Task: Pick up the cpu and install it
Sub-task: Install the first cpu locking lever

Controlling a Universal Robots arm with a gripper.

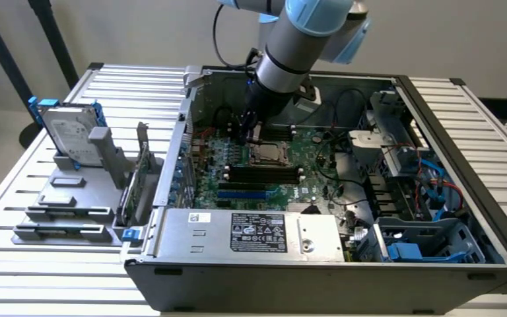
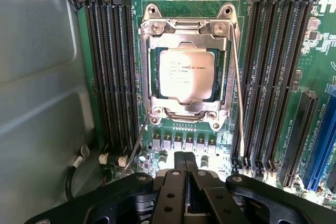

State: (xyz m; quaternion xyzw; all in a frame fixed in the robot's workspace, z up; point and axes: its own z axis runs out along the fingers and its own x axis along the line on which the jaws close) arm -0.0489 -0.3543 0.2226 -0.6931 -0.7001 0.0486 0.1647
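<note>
Slatted white desk [image 1: 42, 277] carries the open computer case [image 1: 324, 284]. I read the cpu [image 2: 186, 74] as seated, flat inside its socket frame [image 2: 186, 30] between the memory slots [image 2: 110, 72]. My fingers [image 2: 177, 179] hang clenched and empty above it, probably because nothing needs carrying.

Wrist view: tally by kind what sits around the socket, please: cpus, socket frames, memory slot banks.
cpu, seated in the socket: 1
socket frame: 1
memory slot banks, one either side of the socket: 2
Total: 4

Slatted table [image 1: 5, 198]: open computer case [image 1: 324, 285], grey parts stand [image 1: 70, 212].
</note>
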